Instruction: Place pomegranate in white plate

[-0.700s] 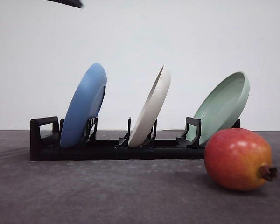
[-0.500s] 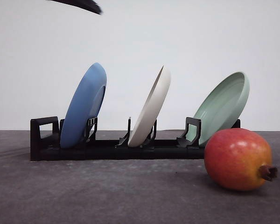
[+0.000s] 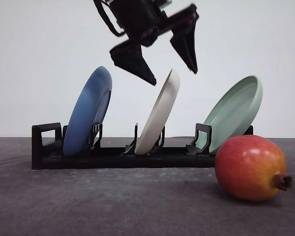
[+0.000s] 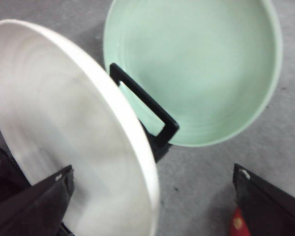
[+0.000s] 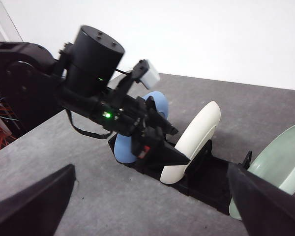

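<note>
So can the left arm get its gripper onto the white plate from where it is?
Probably yes: the left gripper hangs open right above the white plate, whose top rim stands free between the blue plate and green plate.

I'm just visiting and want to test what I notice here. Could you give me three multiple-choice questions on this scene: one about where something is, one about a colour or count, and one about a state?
1. Where does the pomegranate lie?
A. on the table in front of the pale green plate
B. in the white plate
C. between the gripper's fingers

2. How many plates stand in the black rack?
A. two
B. three
C. four

3. How is the left gripper above the white plate?
A. shut on the plate
B. shut on the fruit
C. open, holding nothing

Answers:
1 A: the pomegranate rests on the table before the pale green plate.
2 B: the blue plate, white plate and green one lean in the black rack.
3 C: the left gripper has its fingers spread apart over the white plate's rim.
</note>
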Tool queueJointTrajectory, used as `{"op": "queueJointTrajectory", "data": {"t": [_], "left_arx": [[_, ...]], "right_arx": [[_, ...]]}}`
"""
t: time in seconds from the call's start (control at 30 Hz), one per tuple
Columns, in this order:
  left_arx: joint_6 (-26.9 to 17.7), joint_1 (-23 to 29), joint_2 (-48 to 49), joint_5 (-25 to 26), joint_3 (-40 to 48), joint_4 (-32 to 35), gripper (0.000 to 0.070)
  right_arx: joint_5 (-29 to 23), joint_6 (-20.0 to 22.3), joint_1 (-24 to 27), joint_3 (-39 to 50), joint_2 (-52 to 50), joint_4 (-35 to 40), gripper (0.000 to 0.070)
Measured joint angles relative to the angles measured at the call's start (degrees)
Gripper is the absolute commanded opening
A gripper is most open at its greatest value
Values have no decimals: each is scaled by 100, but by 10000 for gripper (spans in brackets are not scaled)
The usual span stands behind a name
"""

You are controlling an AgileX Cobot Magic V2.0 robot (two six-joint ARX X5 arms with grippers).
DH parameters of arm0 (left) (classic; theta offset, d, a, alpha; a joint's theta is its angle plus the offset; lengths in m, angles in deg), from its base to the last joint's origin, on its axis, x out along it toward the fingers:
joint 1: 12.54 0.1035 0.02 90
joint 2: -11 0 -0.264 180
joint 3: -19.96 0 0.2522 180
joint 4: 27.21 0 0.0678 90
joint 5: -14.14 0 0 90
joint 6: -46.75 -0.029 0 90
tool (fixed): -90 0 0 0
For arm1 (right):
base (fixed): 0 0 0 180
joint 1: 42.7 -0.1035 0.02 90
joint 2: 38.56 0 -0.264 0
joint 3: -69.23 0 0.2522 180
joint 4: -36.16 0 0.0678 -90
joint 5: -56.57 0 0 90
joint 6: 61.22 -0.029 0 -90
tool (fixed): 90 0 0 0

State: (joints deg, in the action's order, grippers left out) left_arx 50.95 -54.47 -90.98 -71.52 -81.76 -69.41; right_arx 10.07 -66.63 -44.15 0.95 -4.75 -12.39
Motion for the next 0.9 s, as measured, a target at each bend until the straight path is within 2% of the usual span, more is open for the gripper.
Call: {"op": "queueJointTrajectory", "data": {"t": [0.2,0.23,0.3,0.37,0.43,0.47,0.9], "left_arx": [[-13,0,-272,-13,-2,85,621],[-13,0,-314,-13,-2,85,602],[-13,0,-374,-13,-2,83,437],[-15,0,-382,-11,-2,81,214],[-15,-2,-382,-13,-2,98,48],[-13,-5,-382,-13,-2,100,0],[128,-59,-360,-67,-4,78,0]], "right_arx": [[0,0,0,0,0,-50,631],[0,0,0,0,0,-52,631],[0,0,0,0,0,-52,631],[0,0,0,0,0,-52,631],[0,0,0,0,0,-52,631],[0,0,0,0,0,-53,631],[0,0,0,0,0,-59,631]]}}
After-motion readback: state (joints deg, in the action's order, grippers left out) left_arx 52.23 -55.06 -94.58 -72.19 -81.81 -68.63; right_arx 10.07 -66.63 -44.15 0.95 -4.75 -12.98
